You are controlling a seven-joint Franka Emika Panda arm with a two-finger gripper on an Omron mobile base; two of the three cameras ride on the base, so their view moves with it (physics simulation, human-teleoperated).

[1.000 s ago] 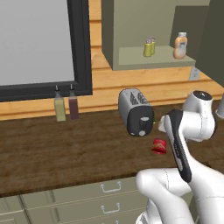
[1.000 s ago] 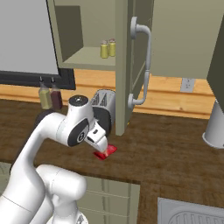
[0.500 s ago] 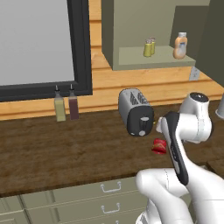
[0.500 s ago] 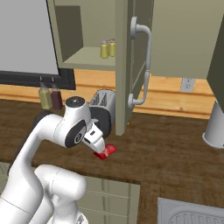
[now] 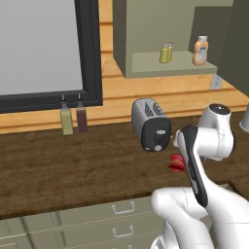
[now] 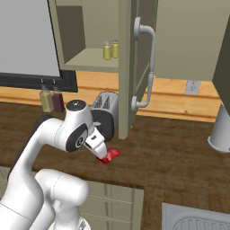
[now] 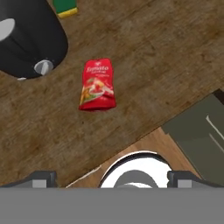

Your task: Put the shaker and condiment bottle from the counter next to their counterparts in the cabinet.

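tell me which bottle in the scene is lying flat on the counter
The red condiment bottle, lying flat on the counter beside the toaster. The peach bottle and the two nozzle bottles all stand upright.

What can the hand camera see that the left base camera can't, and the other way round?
The hand view alone shows the label on the red condiment bottle, lying flat on the counter, plus a green and yellow thing at the top edge. The gripper is open above the bottle, not touching it.

The left base view alone shows the cabinet with two little yellow shakers and a peach bottle, and two nozzle bottles by the window.

Both show the red bottle, the dark toaster and the wooden counter.
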